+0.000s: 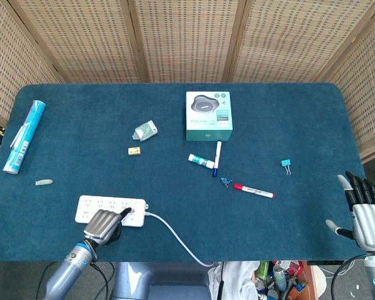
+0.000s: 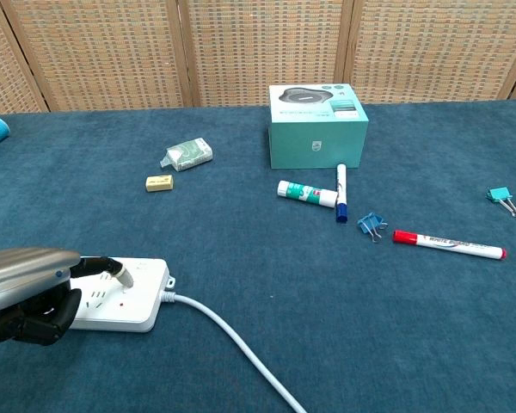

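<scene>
A white power strip [image 1: 107,207] [image 2: 129,297] lies near the table's front left edge, its white cable [image 1: 175,239] [image 2: 232,344] running off to the right and over the front. My left hand [image 1: 103,225] [image 2: 30,288] rests on the strip's near side with its fingers curled in and one finger stretched out, its tip touching the strip near its right end. It holds nothing. My right hand [image 1: 361,212] hangs at the front right corner, off the table edge, fingers spread and empty; the chest view does not show it.
A teal box [image 1: 209,115] [image 2: 317,125] stands mid-table. A glue stick [image 1: 201,162], blue pen [image 1: 217,157], blue clip [image 1: 225,182], red marker [image 1: 254,190] and teal clip [image 1: 287,165] lie right of centre. A packet [image 1: 145,130], eraser [image 1: 134,151], blue tube [image 1: 24,137] and grey piece [image 1: 44,182] lie left.
</scene>
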Controlling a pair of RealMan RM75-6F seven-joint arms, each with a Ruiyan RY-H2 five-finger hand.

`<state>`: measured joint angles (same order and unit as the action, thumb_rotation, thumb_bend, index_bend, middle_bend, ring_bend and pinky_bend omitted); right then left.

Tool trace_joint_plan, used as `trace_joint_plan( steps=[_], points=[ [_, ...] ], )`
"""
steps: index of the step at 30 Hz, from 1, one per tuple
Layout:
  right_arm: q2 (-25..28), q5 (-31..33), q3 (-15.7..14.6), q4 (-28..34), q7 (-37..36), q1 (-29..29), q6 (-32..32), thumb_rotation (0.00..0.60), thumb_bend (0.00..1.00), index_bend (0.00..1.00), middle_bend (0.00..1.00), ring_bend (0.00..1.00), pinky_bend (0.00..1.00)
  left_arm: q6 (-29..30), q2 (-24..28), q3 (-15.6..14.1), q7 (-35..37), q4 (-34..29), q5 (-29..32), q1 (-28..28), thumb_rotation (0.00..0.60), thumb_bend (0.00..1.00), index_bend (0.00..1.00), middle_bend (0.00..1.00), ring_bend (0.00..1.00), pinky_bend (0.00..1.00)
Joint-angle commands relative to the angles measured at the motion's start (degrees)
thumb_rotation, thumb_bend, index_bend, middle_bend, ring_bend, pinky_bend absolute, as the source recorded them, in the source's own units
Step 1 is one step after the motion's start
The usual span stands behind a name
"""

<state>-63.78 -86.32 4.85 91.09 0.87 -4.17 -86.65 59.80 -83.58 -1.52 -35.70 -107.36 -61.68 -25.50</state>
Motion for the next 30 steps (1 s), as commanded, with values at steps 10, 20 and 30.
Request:
trace_joint_plan(
  steps=[10,20,30],
  points=[
    [0.05,-0.66,-0.26,0.57,0.21,0.04,-0.28,0.600,0.00,0.00,0.00,0.00,0.00,25.03,9.89,2.46,16.29,3.99,-26.44,8.84,0.455,0.03,0.21,0.96,0.88,0.96],
    [-0.62,-1.56,-0.73,1.34,2.42,-0.08,-0.36,0.600,0.00,0.00,0.00,0.00,0.00,29.42,15.17,1.10,25.70,10.97,-21.52,16.38,0.006,0.00,0.00,0.23,0.21,0.22],
    [-1.29,-1.82,-0.89,1.55,3.57,-0.34,-0.07,0.600,0.00,0.00,0.00,0.00,0.00,27.66,18.74,1.41,28.29,10.71,-21.43,17.14,0.360,0.00,0.00,0.00,0.00,0.00]
  ],
)
